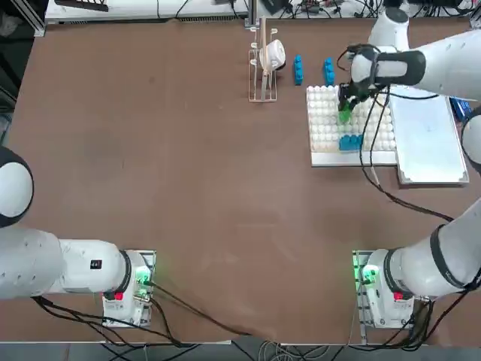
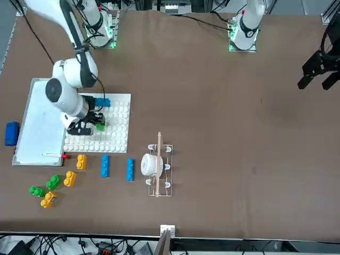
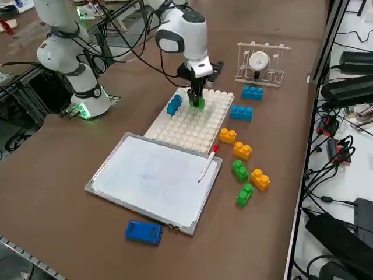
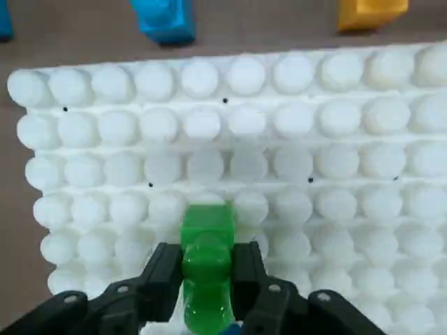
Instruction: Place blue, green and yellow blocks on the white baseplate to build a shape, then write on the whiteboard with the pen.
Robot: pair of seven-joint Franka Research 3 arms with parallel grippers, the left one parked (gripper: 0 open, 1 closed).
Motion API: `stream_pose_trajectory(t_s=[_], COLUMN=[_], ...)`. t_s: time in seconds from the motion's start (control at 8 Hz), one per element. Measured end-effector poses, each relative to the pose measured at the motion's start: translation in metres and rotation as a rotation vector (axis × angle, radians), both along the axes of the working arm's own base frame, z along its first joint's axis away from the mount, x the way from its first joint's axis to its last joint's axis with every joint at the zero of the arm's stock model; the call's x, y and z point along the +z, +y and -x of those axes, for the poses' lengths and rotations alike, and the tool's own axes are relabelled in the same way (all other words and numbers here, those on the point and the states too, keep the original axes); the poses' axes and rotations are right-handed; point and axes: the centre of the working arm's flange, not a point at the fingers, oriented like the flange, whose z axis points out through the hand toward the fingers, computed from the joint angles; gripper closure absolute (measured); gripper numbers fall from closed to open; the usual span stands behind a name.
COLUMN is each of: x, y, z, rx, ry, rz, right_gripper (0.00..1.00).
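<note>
Right wrist view shows my right gripper [image 4: 207, 279] clamped on a green block [image 4: 207, 269], one finger pressed to each long side, the brick's long axis running straight out ahead of the fingers. Directly under it lies the white baseplate [image 4: 335, 202], and I cannot tell from here whether the brick's underside is already seated on the studs or hangs just above them.

That is the relation the next move depends on: the plate lies straight below the brick, but I judge the move to be a sideways shift toward the blue block on the plate before the downward press. From overhead, I hang over the middle of the baseplate [image 1: 323, 124], and a blue block [image 1: 350, 141] already sits on it near the edge closest to my base. My green block [image 1: 345, 114] is just beyond that blue one, close to it, and I cannot say whether they touch.

The baseplate holds only those two bricks. Off it, on the table, lie two more blue blocks [image 2: 105, 165], loose yellow blocks [image 2: 81, 161] and green blocks [image 2: 53, 182].

The whiteboard [image 3: 145, 175] lies just beside the baseplate, its face bare, with the pen [image 3: 208, 163] resting across its corner nearest the plate. A blue eraser [image 3: 144, 231] sits at its far edge.
</note>
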Motion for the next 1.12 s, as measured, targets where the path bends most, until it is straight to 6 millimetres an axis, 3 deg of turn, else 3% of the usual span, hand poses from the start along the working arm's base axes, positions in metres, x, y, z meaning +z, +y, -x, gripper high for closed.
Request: stream_pose_trajectory(t_s=[0.38,1.12], x=[0.004,-0.007], y=[-0.001,0.005], z=[0.012,0.032], rx=[-0.010,0.005], ry=[0.005,0.038], rz=[0.002,0.009], right_gripper=[0.60,0.60])
